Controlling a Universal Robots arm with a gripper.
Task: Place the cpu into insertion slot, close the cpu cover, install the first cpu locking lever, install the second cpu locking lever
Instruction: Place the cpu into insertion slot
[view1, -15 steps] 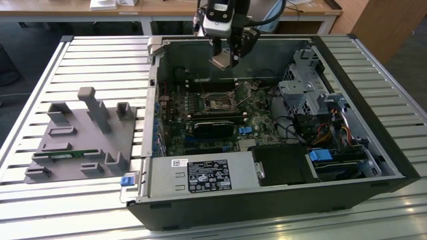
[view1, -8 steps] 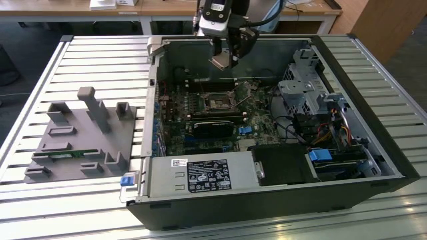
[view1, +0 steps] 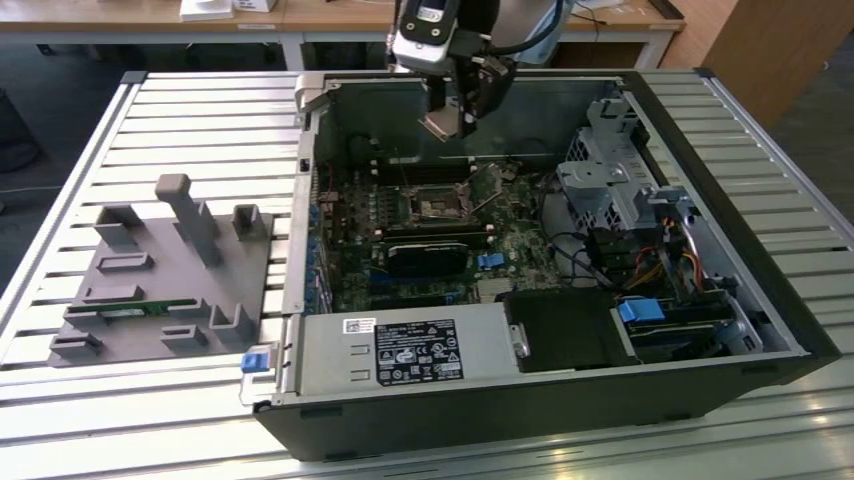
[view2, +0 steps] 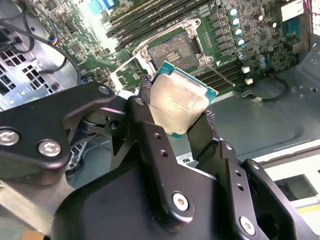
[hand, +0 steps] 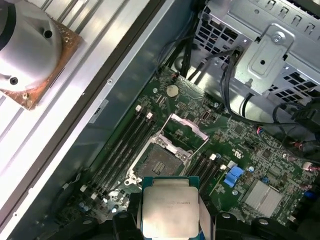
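**Cpu held above the open socket.** The gripper (view2: 177, 112) is clamped on the cpu (view2: 181, 100), with one black finger (view2: 147, 127) against each of two opposite edges. The dull metal top faces the wrist cameras, and a thin green rim shows around it.

The chip is probably light, stiff and thin. Its smooth metal top offers little friction, so the side edges, where it is gripped here, look like the sound place to hold it. The hidden underside likely carries fine contacts and should not be touched or scraped. A tilt in the grip could make it seat crooked.

Below the gripper and well apart from it lies the insertion slot (hand: 161, 162), with its dark recessed centre bare. In the exterior view the chip (view1: 445, 122) hangs high over the slot (view1: 437, 205), near the case's far wall.

On the slot's far side from the gripper, the cpu cover (hand: 187, 131) stands tipped up and open, a silvery frame with a square window. A thin wire lever (view2: 220, 77) lies loose beside the slot.

Long memory slots (hand: 120, 145) run alongside the slot on the green circuit board (hand: 240, 150). Around the board stands the open computer case (view1: 534, 420), which rests on the slatted table (view1: 200, 110).
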